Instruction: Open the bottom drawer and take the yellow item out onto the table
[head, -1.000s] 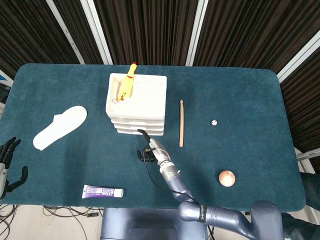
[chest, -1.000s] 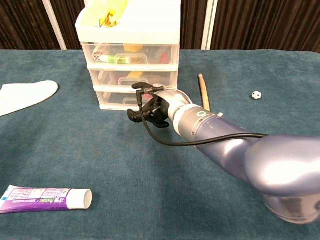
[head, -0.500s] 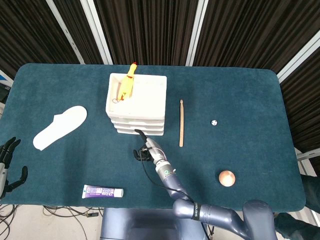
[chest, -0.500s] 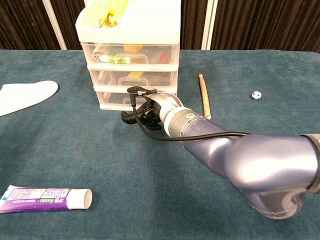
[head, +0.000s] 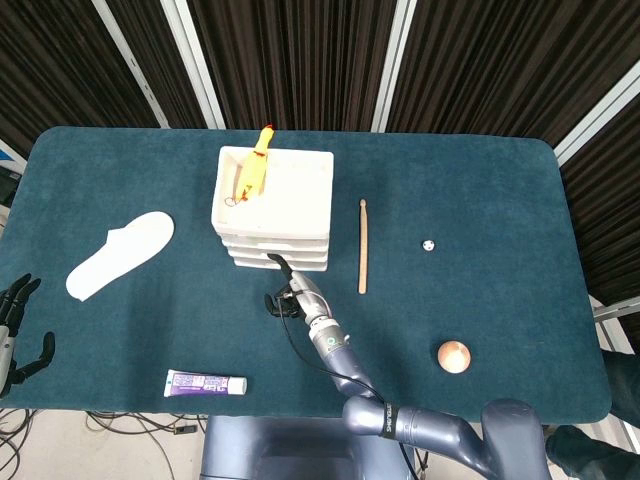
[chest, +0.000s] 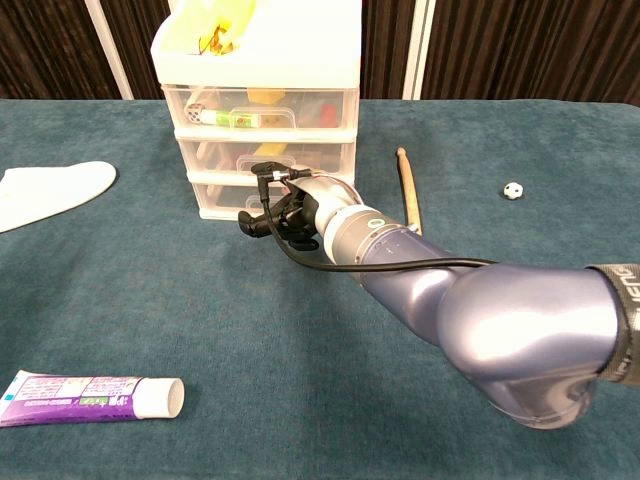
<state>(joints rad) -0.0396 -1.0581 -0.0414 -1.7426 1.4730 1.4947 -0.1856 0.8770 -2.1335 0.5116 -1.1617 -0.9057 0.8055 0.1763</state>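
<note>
Since the earlier frames the right hand (chest: 278, 208), fingers curled and holding nothing, has advanced to the closed bottom drawer (chest: 225, 196) of the drawer unit (head: 272, 208), where the yellow item is unseen; next, hook its handle.

— Any lettering to call out there?
— The toothpaste tube (chest: 90, 394) at the near left carried purple print, too small to read. The strap on the right arm bore partly legible white lettering, "ENG".
</note>
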